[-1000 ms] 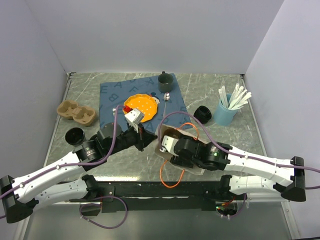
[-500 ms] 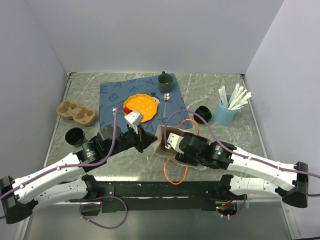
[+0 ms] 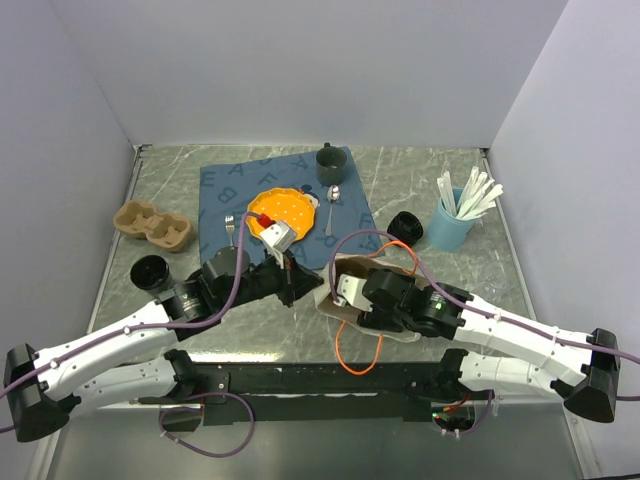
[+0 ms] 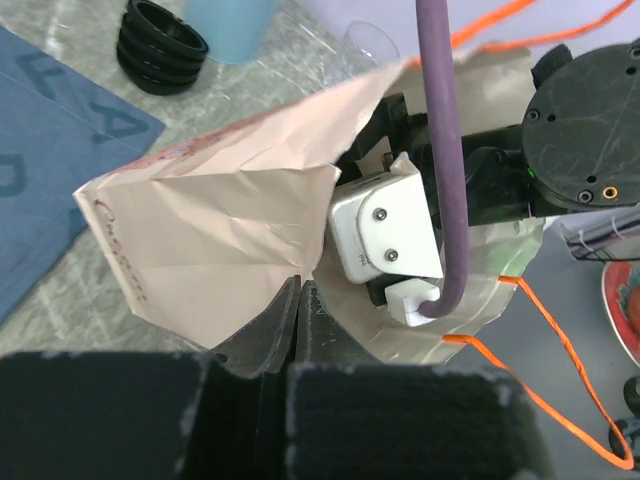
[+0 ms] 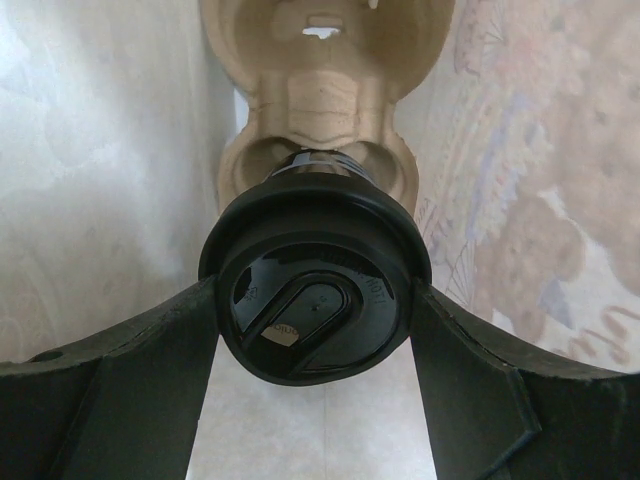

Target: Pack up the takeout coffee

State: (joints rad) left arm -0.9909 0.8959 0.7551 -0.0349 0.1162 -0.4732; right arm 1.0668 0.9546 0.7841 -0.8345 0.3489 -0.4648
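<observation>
Inside the paper bag [image 4: 200, 230], which is crumpled tan kraft with sharp creases and thin orange cord handles [image 4: 468, 342], the right gripper [image 5: 315, 300] reaches downward. Its two dark fingers press against opposite sides of the glossy black lid of the coffee cup [image 5: 315, 245]. The lid is round and domed, with a raised oval sip tab. The cup stands in one well of a pulp carrier [image 5: 325, 110], a moulded beige tray of rough fibre with rounded pockets that lies on the bag's floor between pale paper walls.

The left gripper [image 4: 300, 300] is pressed together on the bag's rim, its matte black fingers pinching a fold of paper at the mouth. In the top view the bag sits on the grey-green veined counter [image 3: 430, 180] toward the front, mostly hidden under the right arm, with one handle loop trailing toward the arm bases.

Farther back, a blue placemat [image 3: 230, 185] printed with letters carries a scalloped orange plate [image 3: 285, 208], a dark mug [image 3: 328, 158] and a spoon [image 3: 334, 193]. At the left lie a second pulp carrier [image 3: 152, 226] and a round black piece [image 3: 150, 270] — lid or cup, I cannot tell. At the right, a stack of ribbed black lids [image 3: 406, 228] sits just beside a light-blue tumbler [image 3: 450, 228] holding flat white stirrers [image 3: 472, 192].
</observation>
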